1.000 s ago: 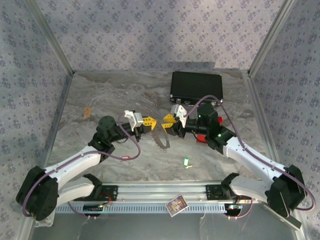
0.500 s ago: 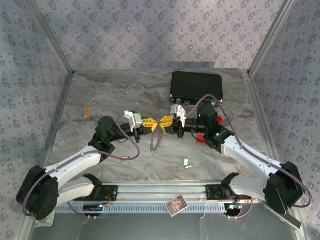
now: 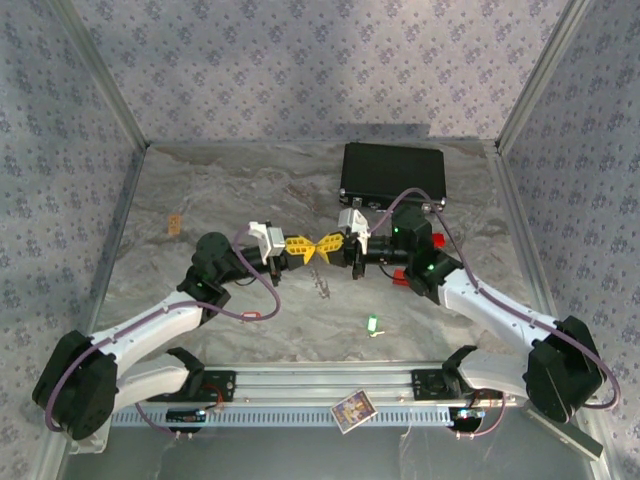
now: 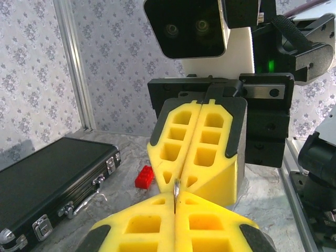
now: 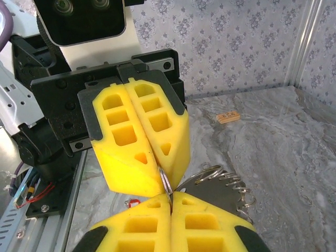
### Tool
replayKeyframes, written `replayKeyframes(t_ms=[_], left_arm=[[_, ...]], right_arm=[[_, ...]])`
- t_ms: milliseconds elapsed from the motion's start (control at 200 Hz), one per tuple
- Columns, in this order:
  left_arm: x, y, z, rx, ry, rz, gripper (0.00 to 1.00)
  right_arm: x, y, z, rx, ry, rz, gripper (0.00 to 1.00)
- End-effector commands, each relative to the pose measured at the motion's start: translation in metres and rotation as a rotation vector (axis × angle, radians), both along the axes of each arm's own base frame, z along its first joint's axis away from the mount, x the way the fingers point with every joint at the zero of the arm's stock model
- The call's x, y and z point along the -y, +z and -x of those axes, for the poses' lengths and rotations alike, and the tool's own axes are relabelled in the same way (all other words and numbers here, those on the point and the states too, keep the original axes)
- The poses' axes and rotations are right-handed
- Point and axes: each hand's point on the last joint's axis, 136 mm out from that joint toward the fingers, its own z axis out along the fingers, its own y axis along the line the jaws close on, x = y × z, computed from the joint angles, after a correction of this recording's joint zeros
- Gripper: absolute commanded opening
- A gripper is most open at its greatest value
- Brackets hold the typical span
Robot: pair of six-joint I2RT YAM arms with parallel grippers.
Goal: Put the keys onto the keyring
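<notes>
Both tools are nose to nose just in front of the black case, off its left front corner. The left tool is clamped tight and so is the right tool. Each looks to have the thin wire of the keyring pinched in the seam of its yellow pads, while the rest of the loop dangles below them toward the table. The green key lies flat on the table well in front of the case, apart from everything. My read: that ring is light, springy, slick metal, so it will likely twist or slip unless it is gripped right at the fingertips, close to its opening. The key is tiny and feather-light and could skid on the smooth table, so the plastic tag is the place to take it, leaving the metal end free for threading.
</notes>
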Motion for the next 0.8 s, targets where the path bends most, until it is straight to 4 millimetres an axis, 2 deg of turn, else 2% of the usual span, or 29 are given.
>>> replayKeyframes(t_ms=[0, 60, 145, 335, 525, 795], left_arm=[[0.002, 0.022, 0.003, 0.061, -0.002, 0.030, 0.12], [0.000, 0.017, 0.001, 0.052, 0.025, -0.002, 0.28], [-0.005, 0.007, -0.001, 0.049, 0.061, -0.071, 0.34], [-0.019, -0.018, -0.002, 0.037, 0.136, -0.225, 0.36], [-0.025, -0.031, 0.000, 0.023, 0.139, -0.315, 0.37], [-0.016, -0.032, 0.004, 0.013, 0.081, -0.330, 0.37]], right_arm=[[-0.004, 0.012, 0.001, 0.030, 0.015, -0.012, 0.00], [-0.002, 0.010, 0.000, 0.037, -0.001, 0.019, 0.00], [0.003, 0.003, -0.002, 0.047, -0.026, 0.088, 0.00], [0.012, -0.011, -0.005, 0.048, -0.054, 0.243, 0.00], [0.014, -0.020, -0.004, 0.077, -0.053, 0.413, 0.00], [0.003, -0.024, 0.011, 0.131, 0.012, 0.556, 0.00]])
